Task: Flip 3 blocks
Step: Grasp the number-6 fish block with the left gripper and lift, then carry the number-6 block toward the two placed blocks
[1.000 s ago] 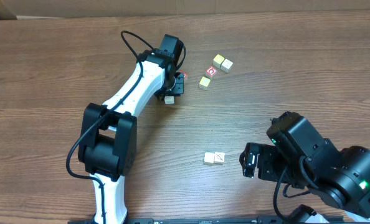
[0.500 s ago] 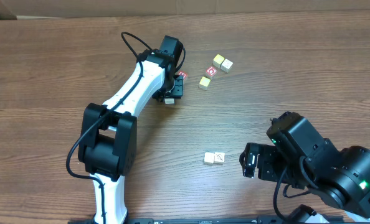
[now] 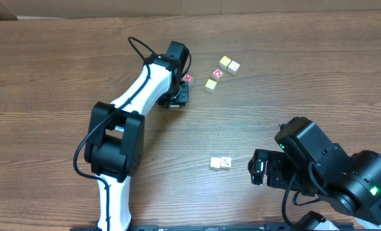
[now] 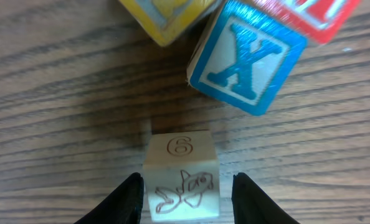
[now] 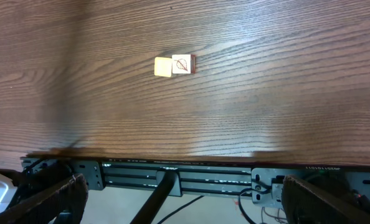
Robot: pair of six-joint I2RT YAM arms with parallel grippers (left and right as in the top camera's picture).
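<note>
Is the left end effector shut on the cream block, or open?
Open. The left end effector straddles the block; a gap shows beside one finger.

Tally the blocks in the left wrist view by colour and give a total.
pale wooden block, marked 6 with a drawing: 1
blue X block: 1
yellow block, partly cut off by the frame: 1
red block, partly cut off by the frame: 1
Total: 4
</note>
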